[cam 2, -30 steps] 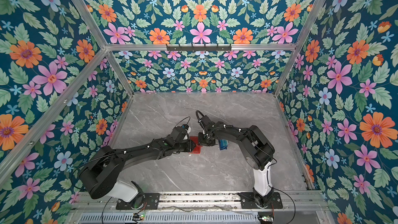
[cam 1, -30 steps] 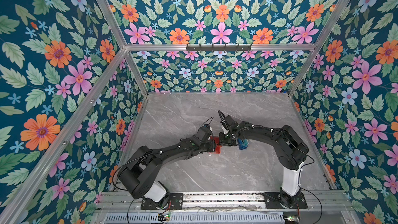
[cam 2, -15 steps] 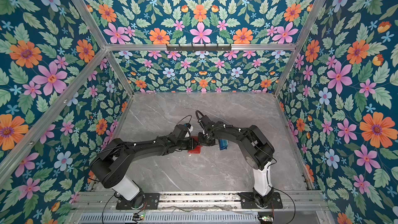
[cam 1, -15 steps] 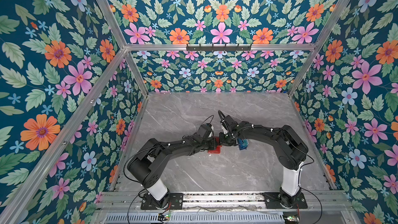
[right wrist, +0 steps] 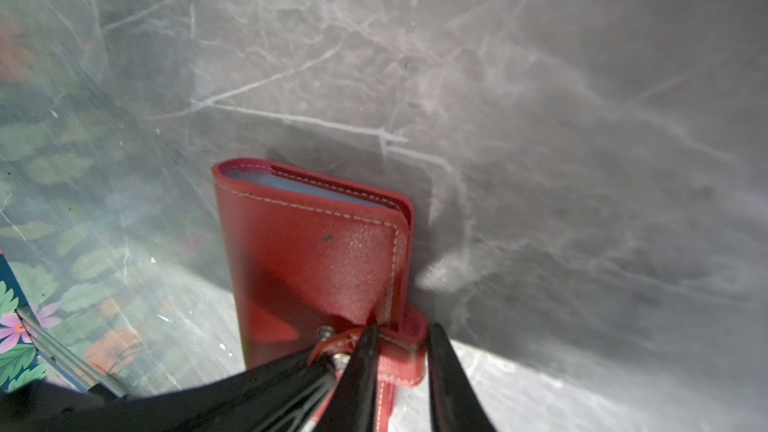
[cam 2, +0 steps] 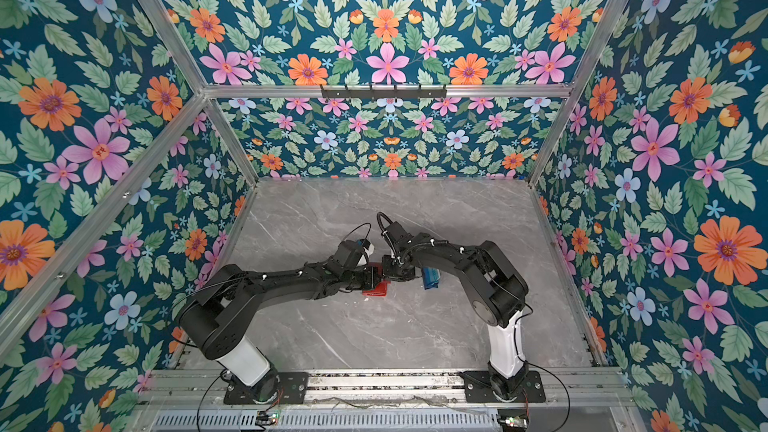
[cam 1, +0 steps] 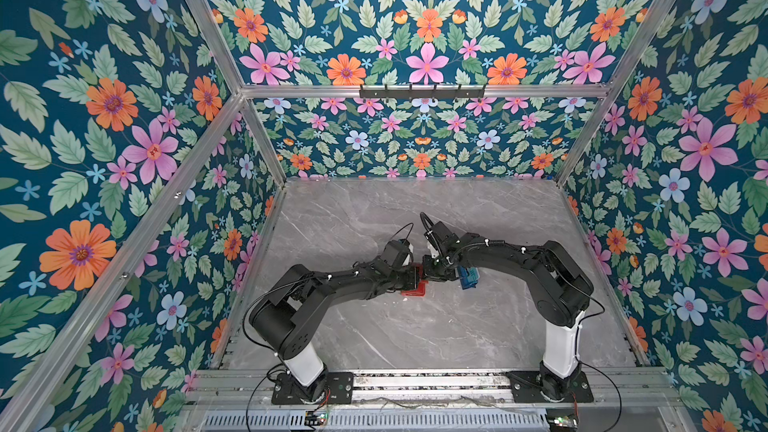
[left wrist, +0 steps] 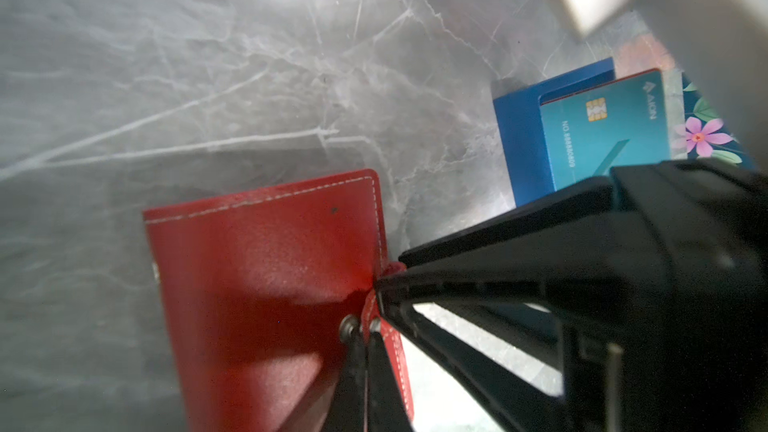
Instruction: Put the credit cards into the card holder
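Now left claw (left wrist: 365,351) pinches card holder (left wrist: 266,276) snap tab (left wrist: 388,342).

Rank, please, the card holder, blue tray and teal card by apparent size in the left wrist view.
1. card holder
2. blue tray
3. teal card, inside the tray; both partly hidden.

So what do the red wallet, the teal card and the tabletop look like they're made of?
Red wallet: leather or leather-look, judging by its pebbled grain and pale stitched edges; which one is unclear. Teal card: probably smooth glossy plastic, with a gold chip and printed numbers. Tabletop: grey marble-look surface with white veins; stone or laminate is unclear.
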### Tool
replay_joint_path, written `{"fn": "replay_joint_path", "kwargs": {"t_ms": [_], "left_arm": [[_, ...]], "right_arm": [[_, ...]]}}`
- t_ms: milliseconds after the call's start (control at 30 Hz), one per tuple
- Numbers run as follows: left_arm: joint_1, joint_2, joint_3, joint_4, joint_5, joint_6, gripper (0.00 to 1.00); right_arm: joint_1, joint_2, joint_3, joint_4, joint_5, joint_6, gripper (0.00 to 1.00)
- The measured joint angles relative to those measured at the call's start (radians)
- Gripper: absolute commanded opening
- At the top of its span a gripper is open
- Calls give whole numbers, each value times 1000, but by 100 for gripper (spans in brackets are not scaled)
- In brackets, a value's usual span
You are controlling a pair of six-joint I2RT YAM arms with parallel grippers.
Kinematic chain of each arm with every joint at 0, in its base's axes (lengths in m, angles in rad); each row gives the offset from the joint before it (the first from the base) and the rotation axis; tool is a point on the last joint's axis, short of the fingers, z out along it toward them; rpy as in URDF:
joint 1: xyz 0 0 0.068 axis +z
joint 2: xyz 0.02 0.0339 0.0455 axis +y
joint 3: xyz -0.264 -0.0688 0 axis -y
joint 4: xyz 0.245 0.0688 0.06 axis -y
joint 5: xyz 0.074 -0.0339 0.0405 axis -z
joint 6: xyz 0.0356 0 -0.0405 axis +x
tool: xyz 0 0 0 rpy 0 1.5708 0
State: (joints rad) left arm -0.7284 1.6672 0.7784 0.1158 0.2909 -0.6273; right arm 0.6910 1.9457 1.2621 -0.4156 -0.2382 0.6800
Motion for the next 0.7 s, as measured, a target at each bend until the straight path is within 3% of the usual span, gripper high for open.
{"fn": "replay_joint_path", "kwargs": {"t_ms": [100, 700], "left_arm": [[0, -3, 5, -8, 0, 0, 0], [0, -24, 41, -78, -59, 17, 0]], "right_arm": [[1, -6, -2, -6, 7, -3, 29], [3, -32, -7, -35, 32, -8, 34]]}}
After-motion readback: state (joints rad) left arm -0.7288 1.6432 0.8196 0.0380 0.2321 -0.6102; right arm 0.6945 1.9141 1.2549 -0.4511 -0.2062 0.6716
